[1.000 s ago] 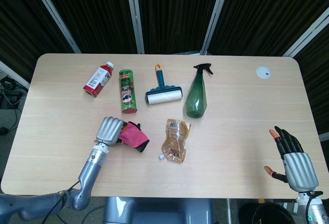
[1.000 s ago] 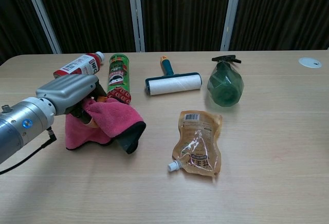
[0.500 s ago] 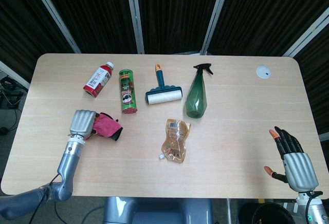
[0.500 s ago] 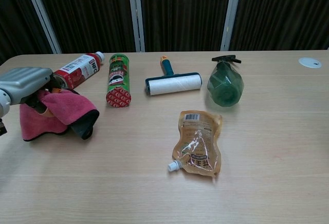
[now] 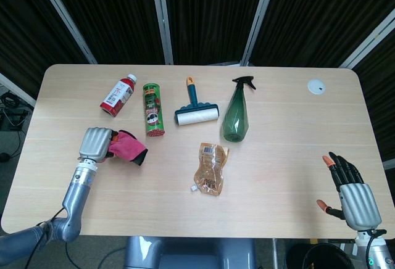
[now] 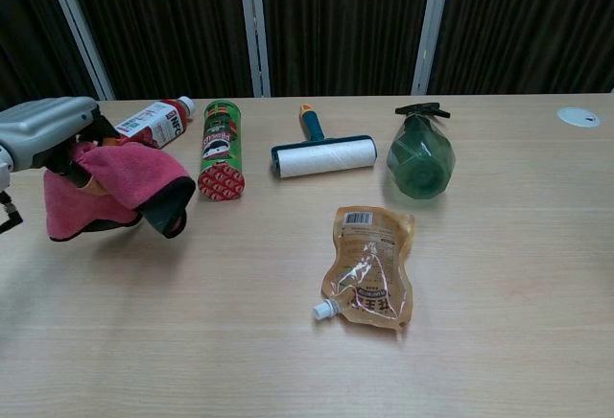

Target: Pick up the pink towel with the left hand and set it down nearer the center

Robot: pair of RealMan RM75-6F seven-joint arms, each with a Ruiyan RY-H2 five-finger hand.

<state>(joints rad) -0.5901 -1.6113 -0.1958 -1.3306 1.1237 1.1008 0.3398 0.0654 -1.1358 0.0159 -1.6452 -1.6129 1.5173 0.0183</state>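
My left hand (image 6: 43,135) grips the crumpled pink cloth towel (image 6: 115,188), lifted; next I'd carry it centerward, then release.

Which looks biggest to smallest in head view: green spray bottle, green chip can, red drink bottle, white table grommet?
1. Green plastic spray bottle.
2. Green cylindrical chip can and red-labelled drink bottle: too alike to rank.
3. Small white round table grommet.

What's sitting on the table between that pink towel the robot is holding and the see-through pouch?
Nothing: in the head view, only bare tabletop lies between the pink towel and the pouch. The green can sits farther back.
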